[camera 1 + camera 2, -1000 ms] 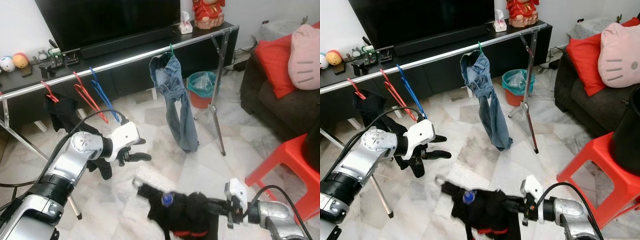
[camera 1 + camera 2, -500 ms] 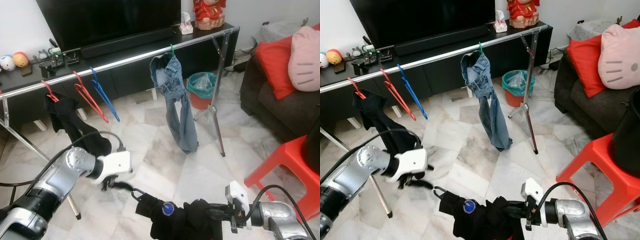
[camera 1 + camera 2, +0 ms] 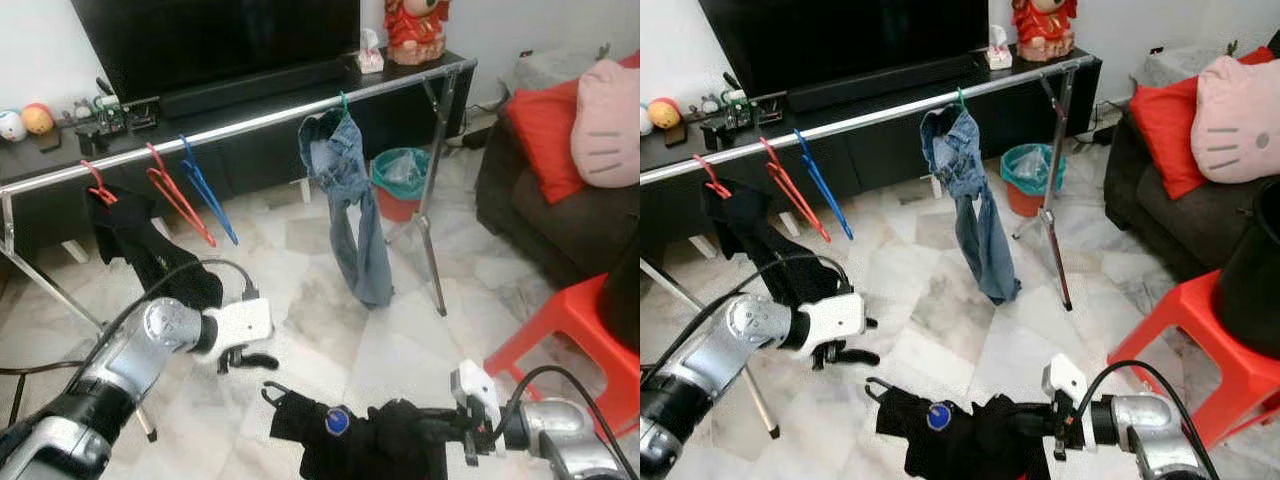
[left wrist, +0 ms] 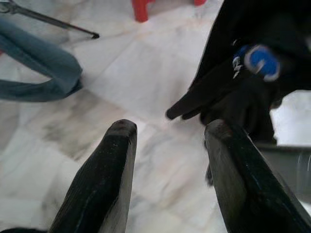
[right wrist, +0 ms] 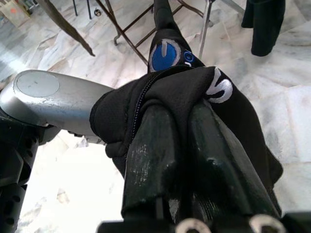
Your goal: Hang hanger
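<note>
Right gripper [image 3: 1040,425] low at front, fingers clamped together on a bunched black garment [image 3: 960,440] with a round blue logo; garment is carried on a hanger whose dark hook [image 3: 873,384] sticks out at the end toward the robot's left, over the marble floor [image 3: 940,300]. Left gripper [image 3: 845,352] hovers just beside that hook, fingers apart with nothing between them; the left wrist view shows the gap open and the garment's tip close ahead but not touching. Clothes rail [image 3: 890,112] runs across the room in front of the dark TV desk [image 3: 900,150], well apart from and above the load; it carries a red hanger [image 3: 790,190], a blue hanger [image 3: 823,182], a black item [image 3: 740,235] and hanging jeans [image 3: 975,210]. Judged stage: hanger not yet hung, handover or hook alignment pending. Risks: the right grip appears to be on cloth rather than on the hanger frame, so the hanger could slide out or rotate when lifted, leaving the hook pointing the wrong way; the trailing fabric could snag the rail stand leg [image 3: 1055,240] or drag on the floor; the left gripper could close on fabric instead of the hook.
</note>
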Tool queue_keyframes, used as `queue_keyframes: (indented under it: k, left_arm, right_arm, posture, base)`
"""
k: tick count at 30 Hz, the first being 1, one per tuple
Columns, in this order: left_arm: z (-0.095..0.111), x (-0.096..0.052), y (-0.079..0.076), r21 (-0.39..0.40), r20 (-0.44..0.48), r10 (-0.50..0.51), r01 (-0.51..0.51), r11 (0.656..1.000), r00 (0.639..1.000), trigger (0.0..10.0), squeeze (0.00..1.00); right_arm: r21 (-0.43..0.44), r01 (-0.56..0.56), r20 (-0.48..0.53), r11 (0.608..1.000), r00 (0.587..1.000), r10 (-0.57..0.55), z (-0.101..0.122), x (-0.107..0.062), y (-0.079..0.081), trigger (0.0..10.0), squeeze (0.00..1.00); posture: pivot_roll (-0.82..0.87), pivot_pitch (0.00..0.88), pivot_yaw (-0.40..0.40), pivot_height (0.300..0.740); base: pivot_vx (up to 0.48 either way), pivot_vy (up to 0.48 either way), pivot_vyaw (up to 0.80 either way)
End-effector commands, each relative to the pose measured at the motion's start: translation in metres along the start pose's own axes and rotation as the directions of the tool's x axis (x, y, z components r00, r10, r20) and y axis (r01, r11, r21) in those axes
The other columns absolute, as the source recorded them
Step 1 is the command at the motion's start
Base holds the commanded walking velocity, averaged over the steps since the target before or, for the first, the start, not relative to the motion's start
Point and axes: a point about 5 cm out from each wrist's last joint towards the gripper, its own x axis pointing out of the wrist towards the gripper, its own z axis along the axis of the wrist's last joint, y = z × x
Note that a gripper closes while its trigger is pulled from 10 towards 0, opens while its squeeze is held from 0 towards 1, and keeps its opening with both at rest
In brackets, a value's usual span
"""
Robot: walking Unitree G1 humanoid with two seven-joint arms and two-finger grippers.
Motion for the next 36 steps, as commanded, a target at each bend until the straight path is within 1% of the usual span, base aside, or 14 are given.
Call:
queue_keyframes:
  k: [1, 3, 5, 7, 8, 9, 10, 14, 18, 22, 23, 29, 30, 36]
  left_arm:
    - [0.006, -0.002, 0.002, -0.017, 0.043, 0.02, -0.019, 1.0, 0.999, 10.0, 0.0]
    - [0.01, 0.001, 0.0, -0.026, 0.074, 0.008, -0.006, 1.0, 0.997, 10.0, 0.0]
    - [0.016, 0.005, -0.005, -0.042, 0.106, -0.027, 0.032, 0.999, 0.994, 10.0, 0.29]
    - [0.017, 0.007, -0.007, -0.037, 0.106, -0.036, 0.04, 0.998, 0.994, 10.0, 0.31]
    - [0.017, 0.009, -0.009, -0.027, 0.095, -0.045, 0.048, 0.998, 0.994, 10.0, 0.31]
    - [0.017, 0.009, -0.009, -0.027, 0.093, -0.046, 0.048, 0.998, 0.995, 10.0, 0.24]
    - [0.014, 0.01, -0.009, -0.001, 0.055, -0.042, 0.042, 0.999, 0.998, 10.0, 0.0]
    - [0.004, 0.009, -0.013, -0.032, 0.002, -0.071, 0.071, 0.997, 0.997, 10.0, 0.0]
    - [-0.003, 0.008, -0.015, -0.019, -0.052, -0.08, 0.079, 0.997, 0.995, 10.0, 0.0]
    - [-0.011, 0.01, -0.011, -0.048, -0.074, -0.032, 0.029, 0.998, 0.997, 10.0, 0.02]
    - [-0.012, 0.01, -0.011, -0.06, -0.068, -0.036, 0.032, 0.998, 0.997, 10.0, 1.0]
    - [-0.012, 0.011, -0.013, -0.071, -0.051, -0.031, 0.027, 0.997, 0.998, 10.0, 1.0]
    - [-0.011, 0.012, -0.013, -0.077, -0.039, -0.033, 0.029, 0.997, 0.999, 10.0, 0.0]
    - [-0.003, 0.016, -0.011, -0.187, 0.092, -0.017, 0.034, 0.982, 0.996, 10.0, 0.0]
  right_arm:
    - [-0.033, -0.019, 0.012, 0.999, 1.0, 0.02, 0.008, 0.005, -0.001, 0.0, 0.0]
    - [-0.034, -0.022, 0.008, 0.999, 1.0, 0.022, 0.009, 0.005, -0.001, 0.0, 0.0]
    - [-0.038, -0.023, 0.006, 0.999, 1.0, 0.023, 0.01, 0.007, -0.002, 0.0, 0.0]
    - [-0.04, -0.023, 0.005, 0.999, 1.0, 0.023, 0.011, 0.007, -0.002, 0.0, 0.0]
    - [-0.046, -0.024, 0.003, 0.999, 1.0, 0.024, 0.013, 0.007, -0.003, 0.0, 0.0]
    - [-0.047, -0.024, 0.003, 0.999, 1.0, 0.024, 0.013, 0.007, -0.004, 0.0, 0.0]
    - [-0.057, -0.02, 0.003, 0.998, 1.0, 0.02, 0.015, 0.007, -0.005, 0.0, 0.0]
    - [-0.092, -0.016, 0.006, 0.996, 1.0, 0.016, 0.024, 0.006, -0.008, 0.0, 0.0]
    - [-0.103, -0.017, 0.007, 0.995, 1.0, 0.017, 0.027, 0.006, -0.009, 0.0, 0.0]
    - [-0.118, -0.022, 0.007, 0.993, 1.0, 0.023, 0.03, 0.008, -0.01, 0.0, 0.0]
    - [-0.119, -0.023, 0.006, 0.993, 1.0, 0.024, 0.031, 0.009, -0.01, 0.0, 0.0]
    - [-0.119, -0.025, 0.001, 0.993, 1.0, 0.025, 0.029, 0.009, -0.01, 0.0, 0.0]
    - [-0.119, -0.025, -0.003, 0.993, 1.0, 0.024, 0.029, 0.009, -0.01, 0.0, 0.0]
    - [-0.124, -0.014, -0.006, 0.992, 1.0, 0.014, 0.028, 0.014, -0.011, 0.0, 0.01]
  posture:
    - [0.12, 0.015, 0.106, 0.74]
    - [0.12, 0.018, 0.107, 0.74]
    - [0.12, 0.018, 0.107, 0.74]
    - [0.12, 0.018, 0.107, 0.74]
    - [0.12, 0.02, 0.107, 0.74]
    - [0.12, 0.02, 0.107, 0.74]
    - [0.12, 0.02, 0.108, 0.74]
    - [0.12, 0.019, 0.108, 0.74]
    - [0.12, 0.014, 0.109, 0.74]
    - [0.12, 0.008, 0.108, 0.74]
    - [0.12, 0.008, 0.108, 0.74]
    - [0.12, 0.0, 0.104, 0.74]
    - [0.12, 0.0, 0.104, 0.74]
    - [0.12, 0.0, 0.103, 0.74]
  base:
    - [0.0, 0.0, 0.0]
    - [0.0, 0.0, 0.0]
    - [0.0, 0.0, 0.0]
    - [0.0, 0.0, 0.0]
    - [0.0, 0.0, 0.0]
    - [0.0, 0.0, 0.0]
    - [0.0, 0.0, 0.0]
    - [0.0, 0.0, 0.0]
    - [0.0, 0.0, 0.0]
    - [0.0, 0.0, 0.0]
    - [0.0, 0.0, 0.0]
    - [0.0, 0.0, 0.0]
    - [0.0, 0.0, 0.0]
    - [0.0, 0.0, 0.0]
